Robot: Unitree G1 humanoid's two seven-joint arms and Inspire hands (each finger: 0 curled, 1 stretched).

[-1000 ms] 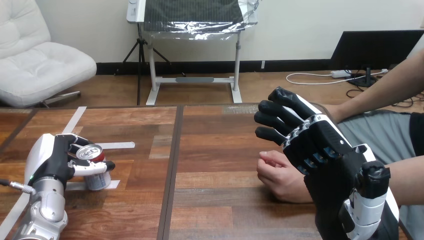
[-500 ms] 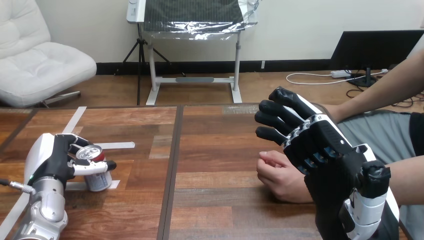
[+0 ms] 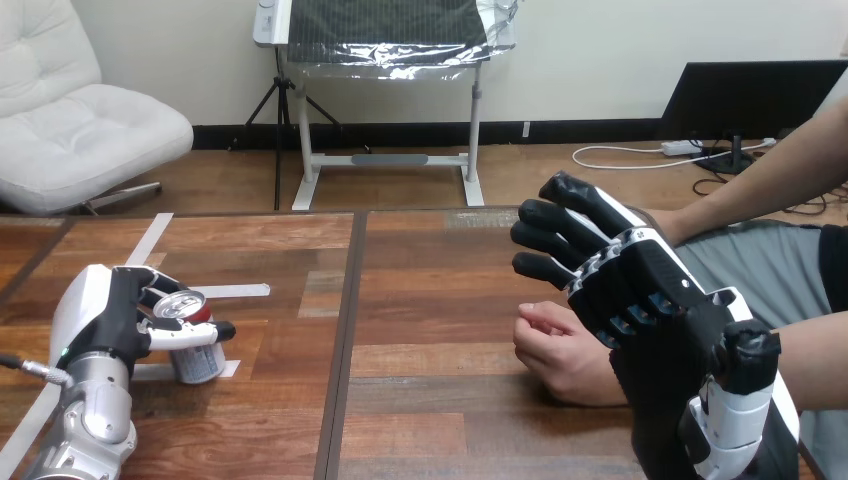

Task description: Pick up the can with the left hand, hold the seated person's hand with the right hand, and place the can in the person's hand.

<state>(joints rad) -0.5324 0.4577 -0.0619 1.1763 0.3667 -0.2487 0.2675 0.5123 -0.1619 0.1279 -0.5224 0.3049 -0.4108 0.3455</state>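
Note:
A red and silver can (image 3: 195, 345) stands upright on the table at the left, inside white tape marks. My left hand (image 3: 105, 320) is wrapped around it, thumb across its front and fingers curled behind. My right hand (image 3: 625, 285) hovers at the right with its fingers straight and side by side, back toward the camera. The person's hand (image 3: 560, 350) rests on the table as a loose fist just below and left of my right hand. Whether the two touch is hidden by my hand.
White tape strips (image 3: 240, 291) mark the table around the can. A dark seam (image 3: 345, 340) runs down the table's middle. The person's other forearm (image 3: 770, 185) reaches in from the upper right.

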